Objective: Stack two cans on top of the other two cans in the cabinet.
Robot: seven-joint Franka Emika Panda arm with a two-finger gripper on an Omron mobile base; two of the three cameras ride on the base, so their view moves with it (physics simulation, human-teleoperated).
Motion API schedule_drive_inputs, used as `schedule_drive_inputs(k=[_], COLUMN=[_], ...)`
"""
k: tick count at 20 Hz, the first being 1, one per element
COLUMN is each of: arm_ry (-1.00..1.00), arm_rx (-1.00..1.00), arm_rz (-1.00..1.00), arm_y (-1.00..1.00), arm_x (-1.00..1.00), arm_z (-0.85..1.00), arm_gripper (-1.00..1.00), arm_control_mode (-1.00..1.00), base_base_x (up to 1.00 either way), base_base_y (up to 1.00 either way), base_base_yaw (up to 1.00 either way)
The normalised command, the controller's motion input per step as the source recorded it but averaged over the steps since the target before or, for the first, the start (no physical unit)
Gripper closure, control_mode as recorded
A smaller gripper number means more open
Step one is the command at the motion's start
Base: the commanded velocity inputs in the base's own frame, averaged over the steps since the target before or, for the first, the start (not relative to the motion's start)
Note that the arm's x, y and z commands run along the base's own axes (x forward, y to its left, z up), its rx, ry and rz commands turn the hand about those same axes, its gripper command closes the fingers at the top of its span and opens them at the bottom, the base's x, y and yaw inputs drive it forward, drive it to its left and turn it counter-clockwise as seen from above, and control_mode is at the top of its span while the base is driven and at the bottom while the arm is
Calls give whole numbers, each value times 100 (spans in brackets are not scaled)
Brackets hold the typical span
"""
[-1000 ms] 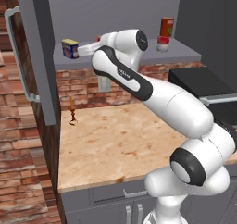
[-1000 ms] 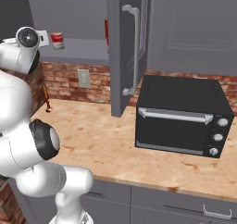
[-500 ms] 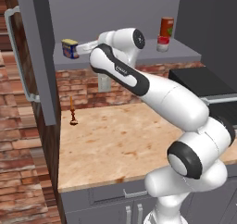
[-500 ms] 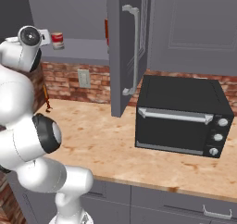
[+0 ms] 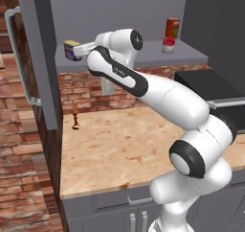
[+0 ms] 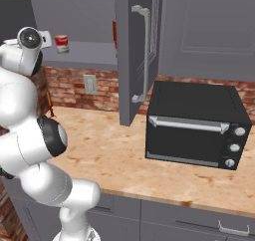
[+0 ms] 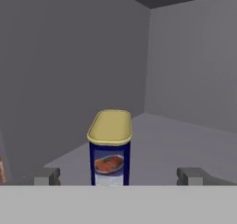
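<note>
Hand view: squat, yellow-lidded blue can (image 7: 109, 149)

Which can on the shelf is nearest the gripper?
The blue can with the yellow lid, right ahead of the open gripper; the orange-red can and red-and-white can stand apart.

Little can be read here. The arm's upper link (image 5: 118, 73) carries a small dark mark — too small to make out as letters. The blue can (image 7: 109, 148) bears a label with a reddish picture and pale lines beneath — none legible. The red-and-white can (image 6: 62, 43) shows bands only.
</note>
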Motion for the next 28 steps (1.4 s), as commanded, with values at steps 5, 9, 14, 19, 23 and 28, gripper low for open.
schedule_drive_inputs(k=[5, 9, 14, 19, 23, 28], arm_ry=[0, 0, 0, 1, 2, 1], arm_rx=[0, 0, 0, 0, 0, 0], arm_rz=[0, 0, 0, 0, 0, 0], arm_y=[15, 14, 9, 8, 10, 2], arm_x=[7, 8, 6, 1, 0, 1], arm_z=[0, 0, 0, -2, -8, -1], arm_gripper=[-100, -100, -100, -100, -100, -100], arm_control_mode=[-100, -100, -100, -100, -100, -100], base_base_x=[0, 0, 0, 0, 0, 0], base_base_y=[0, 0, 0, 0, 0, 0], base_base_yaw=[0, 0, 0, 0, 0, 0])
